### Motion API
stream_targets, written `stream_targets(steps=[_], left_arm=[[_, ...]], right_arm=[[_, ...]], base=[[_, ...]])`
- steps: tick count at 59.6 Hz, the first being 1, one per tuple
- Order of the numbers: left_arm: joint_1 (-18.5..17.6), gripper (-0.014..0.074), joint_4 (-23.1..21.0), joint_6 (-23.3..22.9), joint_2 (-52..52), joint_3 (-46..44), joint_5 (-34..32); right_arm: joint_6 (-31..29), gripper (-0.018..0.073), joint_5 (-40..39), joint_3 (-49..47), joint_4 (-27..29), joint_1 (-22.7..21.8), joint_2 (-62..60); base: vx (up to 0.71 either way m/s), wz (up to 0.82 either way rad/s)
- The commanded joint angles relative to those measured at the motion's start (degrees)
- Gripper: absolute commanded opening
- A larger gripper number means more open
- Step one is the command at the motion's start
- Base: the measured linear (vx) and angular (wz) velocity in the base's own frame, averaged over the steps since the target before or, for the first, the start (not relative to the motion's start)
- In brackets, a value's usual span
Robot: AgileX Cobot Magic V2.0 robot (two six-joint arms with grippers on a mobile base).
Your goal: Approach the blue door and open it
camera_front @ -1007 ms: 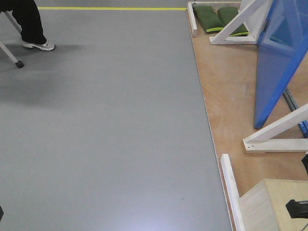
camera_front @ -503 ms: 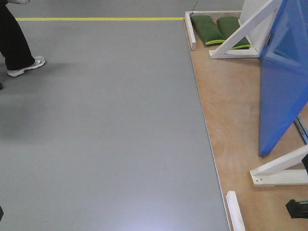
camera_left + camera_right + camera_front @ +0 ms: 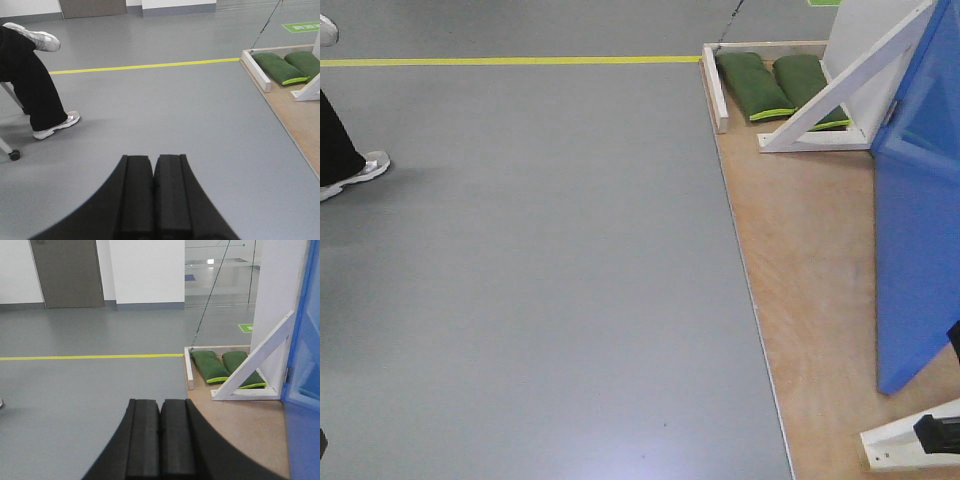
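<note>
The blue door stands on the wooden platform at the right of the front view, its lower corner near the frame's bottom right. In the right wrist view the blue door fills the right edge; no handle shows. My left gripper is shut with nothing in it, over bare grey floor. My right gripper is also shut and empty, over the floor close to the platform's edge. Neither gripper touches the door.
A wooden platform carries white diagonal braces and two green sandbags. Another white brace foot lies at bottom right. A yellow line crosses the grey floor. A seated person's leg and a chair caster are at the left.
The base has rolled forward: door, platform and yellow line slid down the front view. The wooden box and white kerb at bottom right left the frame. The person's shoe drifted left.
</note>
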Motion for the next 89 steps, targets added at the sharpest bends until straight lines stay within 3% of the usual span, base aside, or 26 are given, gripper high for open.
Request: stream_targets(steps=[1,41,89], left_arm=[[0.1,0.007,0.0,-0.2,-0.8,0.2,-4.5],[0.1,0.007,0.0,-0.2,-0.8,0.2,-4.5],[0.1,0.007,0.0,-0.2,-0.8,0.2,-4.5]], right_arm=[[0.0,0.0006,-5.1,1.1,-0.2,-0.3,-0.9],[0.0,0.0006,-5.0,1.1,-0.2,-0.3,-0.9],[0.0,0.0006,-5.1,1.1,-0.2,-0.3,-0.9]], base=[[0.39,-0.05],[0.31,-0.07],[0.09,-0.02]])
